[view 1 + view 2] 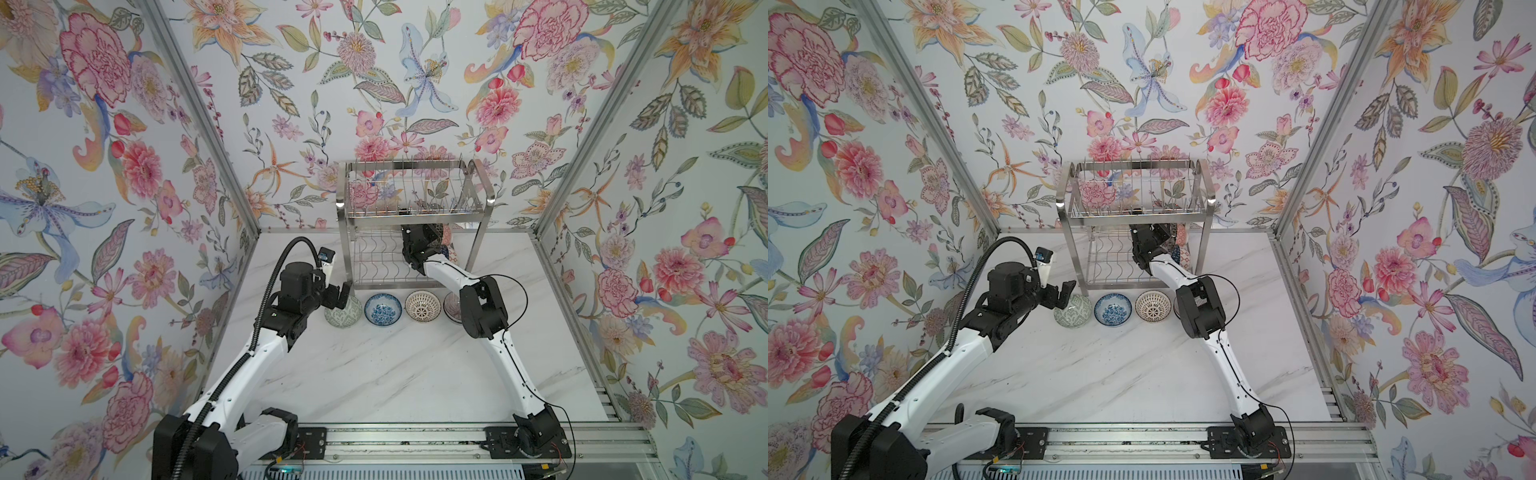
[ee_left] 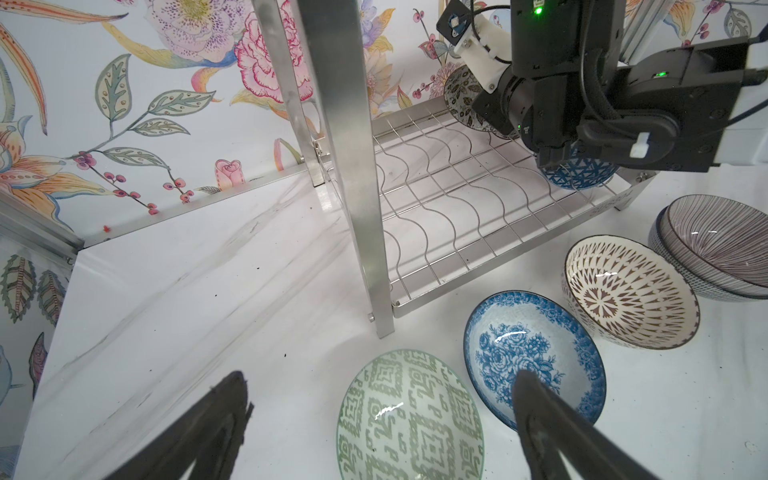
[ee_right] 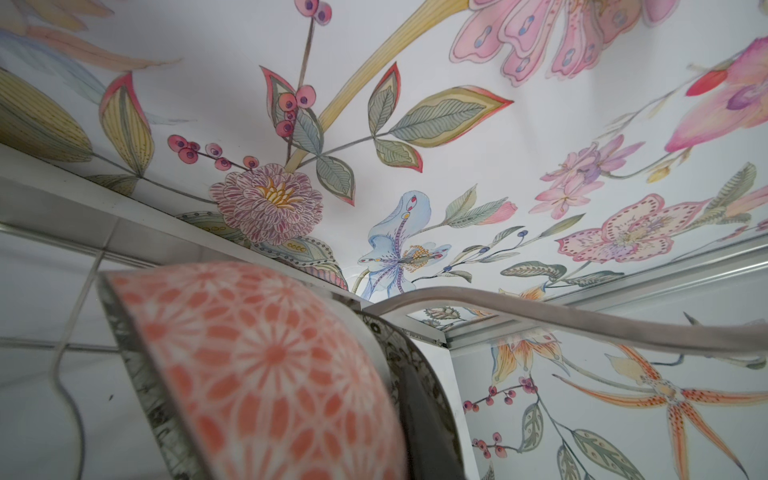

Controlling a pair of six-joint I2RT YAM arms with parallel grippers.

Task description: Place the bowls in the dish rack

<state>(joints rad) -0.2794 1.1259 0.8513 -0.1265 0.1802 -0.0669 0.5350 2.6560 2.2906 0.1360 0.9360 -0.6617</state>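
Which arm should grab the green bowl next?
Left. The left pincer hangs open just over the green bowl, so it probably only needs to drop and close on the rim. The right pincer is deep inside the dish rack, shut on the leaf bowl.

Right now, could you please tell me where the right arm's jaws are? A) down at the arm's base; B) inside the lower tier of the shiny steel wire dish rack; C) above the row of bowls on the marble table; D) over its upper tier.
B: in both top views the right gripper reaches under the upper tier of the shiny steel wire dish rack, jaws shut on a black-and-cream leaf-patterned bowl.
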